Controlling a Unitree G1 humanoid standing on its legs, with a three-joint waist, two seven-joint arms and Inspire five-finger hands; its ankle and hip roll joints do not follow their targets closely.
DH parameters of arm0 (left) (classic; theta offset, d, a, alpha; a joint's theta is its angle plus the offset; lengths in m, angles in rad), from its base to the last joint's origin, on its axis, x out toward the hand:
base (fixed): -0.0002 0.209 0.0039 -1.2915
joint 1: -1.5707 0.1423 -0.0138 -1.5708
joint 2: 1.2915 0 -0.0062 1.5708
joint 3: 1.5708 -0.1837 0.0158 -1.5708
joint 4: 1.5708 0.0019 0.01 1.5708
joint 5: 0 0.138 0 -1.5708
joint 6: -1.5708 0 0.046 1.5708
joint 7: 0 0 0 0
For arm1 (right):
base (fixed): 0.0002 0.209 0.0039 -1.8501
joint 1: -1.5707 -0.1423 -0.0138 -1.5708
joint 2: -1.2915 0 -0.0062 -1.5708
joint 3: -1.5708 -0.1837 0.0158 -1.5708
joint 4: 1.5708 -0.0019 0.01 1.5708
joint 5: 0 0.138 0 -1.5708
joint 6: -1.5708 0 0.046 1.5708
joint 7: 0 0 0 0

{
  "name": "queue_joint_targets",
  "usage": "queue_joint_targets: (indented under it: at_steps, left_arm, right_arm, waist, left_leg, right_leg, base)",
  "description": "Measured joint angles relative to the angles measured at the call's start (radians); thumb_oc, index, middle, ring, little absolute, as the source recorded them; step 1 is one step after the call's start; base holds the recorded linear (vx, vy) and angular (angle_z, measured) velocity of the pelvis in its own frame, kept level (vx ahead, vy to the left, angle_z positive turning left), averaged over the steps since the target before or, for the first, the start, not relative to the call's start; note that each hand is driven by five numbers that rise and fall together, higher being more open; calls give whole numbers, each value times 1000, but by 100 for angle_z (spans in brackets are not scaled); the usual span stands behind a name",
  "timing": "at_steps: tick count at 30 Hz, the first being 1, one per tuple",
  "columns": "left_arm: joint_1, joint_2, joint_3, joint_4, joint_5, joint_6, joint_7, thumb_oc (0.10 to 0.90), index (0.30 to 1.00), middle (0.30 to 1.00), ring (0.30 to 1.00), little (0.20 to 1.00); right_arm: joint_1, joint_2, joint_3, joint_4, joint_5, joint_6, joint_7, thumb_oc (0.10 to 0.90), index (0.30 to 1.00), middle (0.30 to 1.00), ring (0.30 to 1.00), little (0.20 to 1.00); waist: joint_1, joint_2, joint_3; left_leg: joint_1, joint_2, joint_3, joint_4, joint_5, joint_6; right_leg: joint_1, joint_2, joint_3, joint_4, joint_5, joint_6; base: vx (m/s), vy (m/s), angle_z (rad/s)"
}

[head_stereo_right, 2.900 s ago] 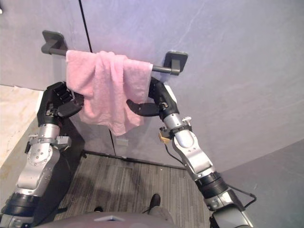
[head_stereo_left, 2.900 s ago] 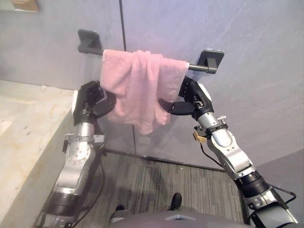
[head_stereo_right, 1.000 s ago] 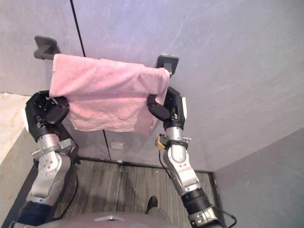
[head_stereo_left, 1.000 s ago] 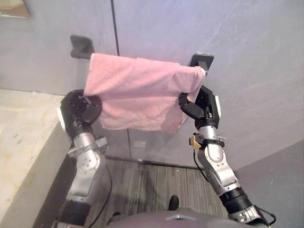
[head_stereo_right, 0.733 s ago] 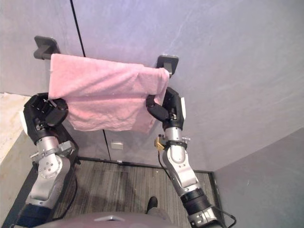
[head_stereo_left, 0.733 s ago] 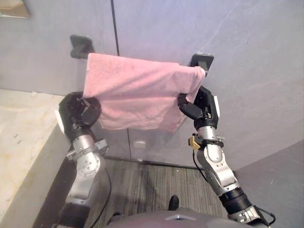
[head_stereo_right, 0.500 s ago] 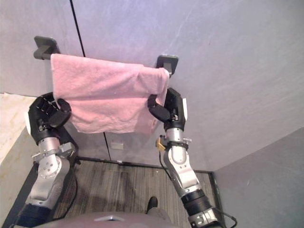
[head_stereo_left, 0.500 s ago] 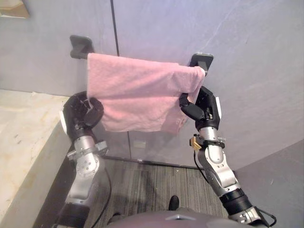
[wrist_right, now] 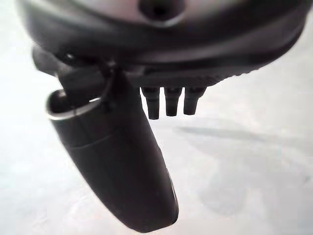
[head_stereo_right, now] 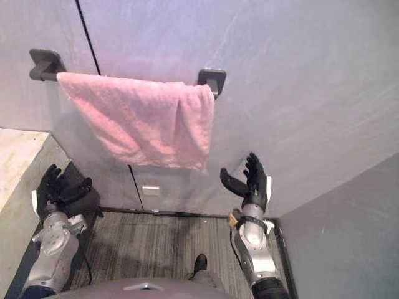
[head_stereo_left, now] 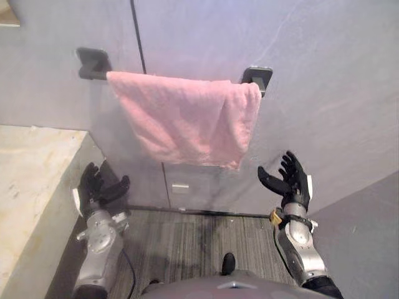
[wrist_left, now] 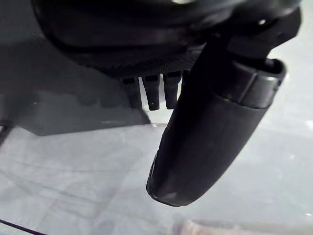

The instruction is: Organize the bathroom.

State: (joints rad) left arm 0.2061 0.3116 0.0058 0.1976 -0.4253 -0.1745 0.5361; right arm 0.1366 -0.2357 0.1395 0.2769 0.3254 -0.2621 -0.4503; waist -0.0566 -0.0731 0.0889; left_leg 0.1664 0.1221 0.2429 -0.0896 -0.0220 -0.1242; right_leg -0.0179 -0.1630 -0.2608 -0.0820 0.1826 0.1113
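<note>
A pink towel [head_stereo_left: 187, 121] hangs spread over a dark wall bar [head_stereo_left: 90, 71] between two brackets, its right part doubled in a fold. Below it and well clear, my left hand [head_stereo_left: 95, 190] is raised with fingers straight, holding nothing. My right hand [head_stereo_left: 290, 180] stands lower right of the towel, fingers spread and straight, also holding nothing. The left wrist view shows the left hand's thumb [wrist_left: 210, 132] extended toward the grey wall; the right wrist view shows the right hand's thumb [wrist_right: 117, 166] likewise.
A pale stone counter [head_stereo_left: 28, 187] runs along the left. The grey wall [head_stereo_left: 324, 75] carries the bar's right bracket [head_stereo_left: 257, 78]. A small white outlet plate [head_stereo_left: 179, 187] sits low on the wall, above grey striped flooring [head_stereo_left: 187, 243].
Both hands let go of the towel and dropped down away from it, fingers now straight. The towel hangs free on the bar. The camera view has shifted.
</note>
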Motion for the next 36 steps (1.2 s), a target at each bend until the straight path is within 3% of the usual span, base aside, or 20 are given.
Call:
queue_joint_targets:
  at_steps: [6,7,12,17,18,21,26,28,30,31,32,33,34,35,36]
  left_arm:
    - [-3,3,-22,142,-12,0,-88,800,900,900,900,900]
    - [-3,4,-37,176,-19,10,-121,800,900,900,900,900]
    - [-5,-3,-105,372,-40,26,-211,800,900,900,900,900]
    - [-11,-30,-108,605,-75,56,-271,800,900,900,900,900]
    - [-38,-40,-106,704,-80,72,-295,800,900,900,900,900]
    - [-39,-43,-106,797,-84,107,-324,800,900,900,900,900]
    - [-75,-44,-66,992,-83,209,-374,800,900,900,900,900]
    - [-82,-37,-56,994,-73,234,-378,800,900,900,900,900]
    - [-118,-42,-36,994,-74,264,-392,800,900,900,900,900]
    - [-151,-53,-24,1002,-74,279,-392,800,900,900,900,900]
    - [-171,-61,-21,1012,-74,283,-387,800,900,900,900,900]
    - [-177,-57,-32,1003,-75,275,-386,800,900,900,900,900]
    - [-178,-58,-36,1004,-74,278,-386,800,900,900,900,900]
    - [-189,-58,-38,1015,-74,282,-385,800,900,900,900,900]
    - [-203,-57,-51,1021,-74,284,-386,800,900,900,900,900]
  right_arm:
    - [34,-1,-9,199,-26,3,10,800,900,900,900,900]
    - [33,-1,-9,242,-23,36,14,800,900,900,900,900]
    - [38,2,11,465,-19,82,81,800,900,900,900,900]
    - [16,14,18,673,16,127,180,800,900,900,900,900]
    - [5,17,22,733,15,150,210,800,900,900,900,900]
    - [7,30,22,789,15,174,250,800,900,900,900,900]
    - [8,42,8,873,7,197,329,800,900,900,900,900]
    - [-8,39,8,888,-15,196,358,800,900,900,900,900]
    - [-49,23,8,897,-28,192,377,800,900,900,900,900]
    - [-84,6,8,907,-26,191,398,800,900,900,900,900]
    - [-87,4,8,910,-25,194,406,800,900,900,900,900]
    - [-73,8,-2,920,-8,203,418,800,900,900,900,900]
    - [-74,3,4,920,-6,210,423,800,900,900,900,900]
    - [-77,2,30,922,-6,213,431,800,900,900,900,900]
    - [-81,2,33,925,-6,213,444,800,900,900,900,900]
  waist:
    - [-21,4,2]
    - [-25,5,3]
    - [-28,8,5]
    - [-27,9,5]
    - [-26,9,4]
    - [-25,6,3]
    - [-26,-23,-16]
    - [-25,-27,-16]
    - [-23,-21,-13]
    - [-33,7,13]
    - [-35,27,16]
    - [-19,58,16]
    - [-2,60,19]
    - [12,53,23]
    - [20,53,26]
  left_leg:
    - [2,-4,12,0,-5,2]
    - [2,-7,16,0,-7,3]
    - [9,-10,28,0,-13,3]
    - [17,-13,34,0,-23,11]
    - [18,-14,30,0,-24,13]
    - [17,-16,28,0,-25,13]
    - [13,-18,35,0,-26,12]
    - [9,-19,42,1,-27,16]
    - [-43,-19,68,38,-37,52]
    - [-94,9,67,59,-32,63]
    - [-102,31,55,42,-11,70]
    - [-92,69,42,18,26,49]
    - [-91,72,34,18,34,48]
    - [-108,77,12,42,34,49]
    - [-134,65,-18,58,37,51]
  right_leg:
    - [-6,-2,11,0,4,4]
    - [-7,-4,14,0,5,5]
    - [-9,-4,23,0,5,7]
    - [-6,-6,25,0,4,9]
    - [-6,-8,25,0,3,10]
    - [-6,-10,25,0,1,13]
    - [-12,-12,23,0,5,19]
    - [-21,-9,18,1,47,36]
    - [-83,-4,32,-4,157,98]
    - [-117,8,43,-2,205,50]
    - [-123,24,36,61,122,79]
    - [-131,79,43,248,-54,35]
    - [-123,109,70,338,-120,47]
    - [-85,160,182,394,-221,49]
    - [-16,183,220,315,-245,31]
  base:
    - [-44,2,-7]
    - [-40,4,-6]
    - [-38,13,-7]
    - [-27,35,-4]
    - [3,49,1]
    - [4,28,1]
    - [-88,-11,-2]
    - [-308,-14,-17]
    - [-389,-33,-37]
    - [-293,-49,-4]
    - [-384,-91,20]
    - [-340,-113,24]
    - [-365,-160,19]
    - [-297,-193,39]
    - [-283,-195,49]
